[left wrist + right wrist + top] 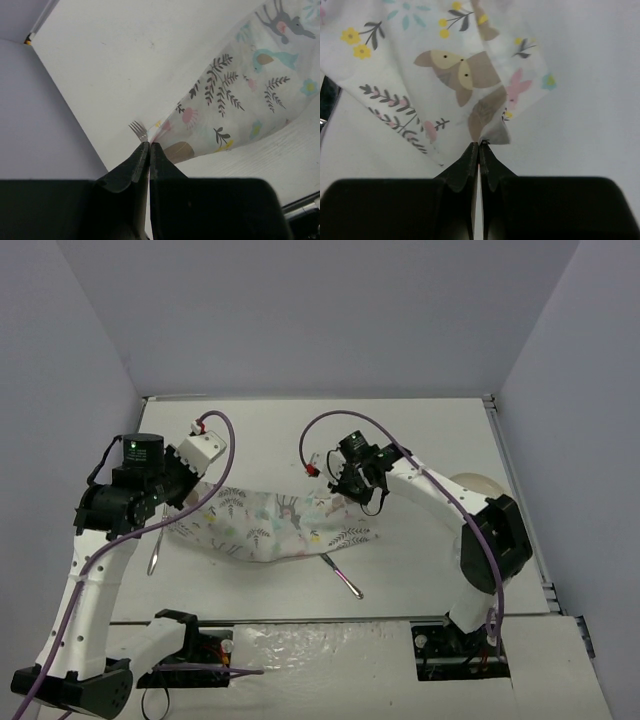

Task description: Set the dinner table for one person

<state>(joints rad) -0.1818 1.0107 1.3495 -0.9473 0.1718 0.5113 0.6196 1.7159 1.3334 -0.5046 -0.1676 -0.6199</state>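
A white cloth mat [275, 525] printed with pastel animals and plants hangs in a sagging strip between my two grippers above the off-white dinner table [430, 430]. My left gripper [192, 492] is shut on the mat's left corner; in the left wrist view the jaws [149, 144] pinch the mat [240, 90]. My right gripper [342, 485] is shut on the right corner; in the right wrist view the jaws [480, 145] pinch the mat [455, 70]. A fork [154, 552] lies on the table at the left, its tines showing in the left wrist view [138, 131].
A utensil with a silver handle [342, 576] lies on the table below the mat's right end. A beige plate [480, 486] sits at the right, partly hidden behind the right arm. Grey walls enclose the table on three sides.
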